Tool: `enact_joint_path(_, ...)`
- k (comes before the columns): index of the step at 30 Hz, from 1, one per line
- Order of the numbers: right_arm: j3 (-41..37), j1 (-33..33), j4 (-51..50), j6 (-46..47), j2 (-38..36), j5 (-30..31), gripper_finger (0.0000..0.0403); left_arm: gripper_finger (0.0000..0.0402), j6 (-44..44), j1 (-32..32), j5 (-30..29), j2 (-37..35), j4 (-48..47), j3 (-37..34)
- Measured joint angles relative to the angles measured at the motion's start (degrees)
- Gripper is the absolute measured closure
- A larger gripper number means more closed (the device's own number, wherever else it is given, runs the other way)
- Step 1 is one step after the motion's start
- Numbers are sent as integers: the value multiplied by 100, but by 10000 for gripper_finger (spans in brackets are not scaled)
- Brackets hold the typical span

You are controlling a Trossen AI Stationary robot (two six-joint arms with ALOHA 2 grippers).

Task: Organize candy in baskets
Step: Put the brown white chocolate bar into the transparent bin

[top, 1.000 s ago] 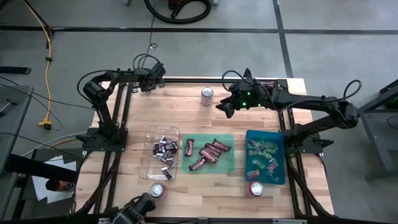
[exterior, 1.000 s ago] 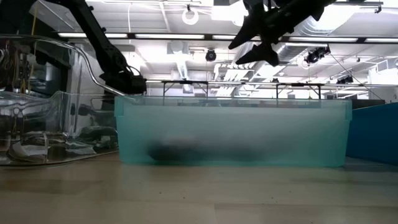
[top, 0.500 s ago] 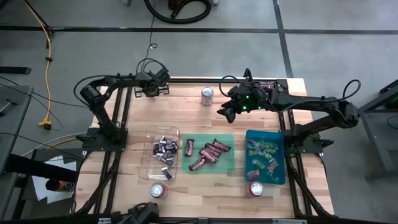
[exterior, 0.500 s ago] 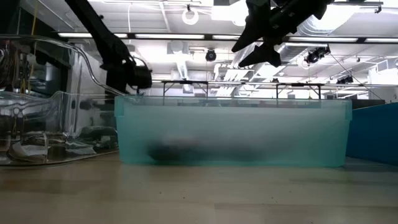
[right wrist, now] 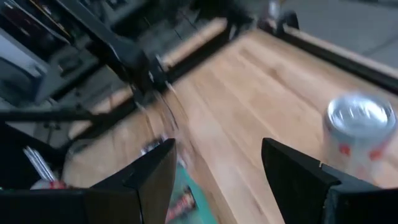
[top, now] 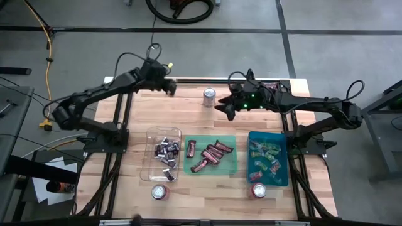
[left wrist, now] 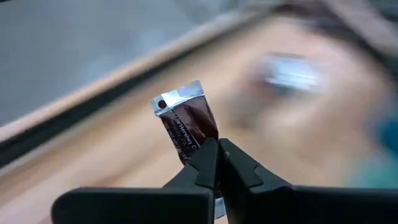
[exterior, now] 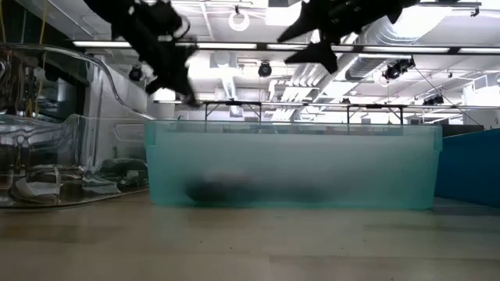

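Observation:
My left gripper (top: 169, 86) hangs above the table's far left part, shut on a maroon-brown candy (left wrist: 186, 121) with a silver crimped end. My right gripper (top: 221, 108) is open and empty above the far middle, beside a silver and red can (top: 209, 96). Near the front stand three baskets. The clear one (top: 151, 169) holds dark and silver candy, the green one (top: 230, 164) maroon-brown candy, and the teal one (top: 282, 176) green and pink candy. In the low view my left gripper (exterior: 181, 87) sits high above the green basket's wall (exterior: 289, 168). My left gripper pinches the candy between its two fingertips (left wrist: 208, 158), on the wrapper's body just below its middle (left wrist: 200, 142). Most of the candy, with one silver end (left wrist: 177, 99), sticks out past the fingers. It is lifted clear of the table.
Two more cans stand at the front edge, one (top: 159, 191) below the clear basket and one (top: 258, 190) below the teal basket. Black frame rails (top: 122, 119) run along the table's left and right sides. Bare wood lies between the baskets and the far edge.
My left gripper has risen from the table's far left edge and swung a little toward the right, its wrist rolling as it went. The candy has come up with it, clear of the wood.

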Motion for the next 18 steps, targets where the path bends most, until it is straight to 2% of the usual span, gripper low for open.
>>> enact_joint_path(3,0,0,529,-269,-1,1,171,401,445,-546,1183,-304,254,2)
enact_joint_path(6,0,0,983,-569,-2,0,171,401,602,-1132,1770,-457,553,4)
enact_joint_path(13,0,0,1507,-670,-2,0,171,401,847,-2262,1837,-470,959,5)
enact_joint_path(18,0,0,1574,-748,-2,-2,171,401,568,-2466,2362,-541,2001,6)
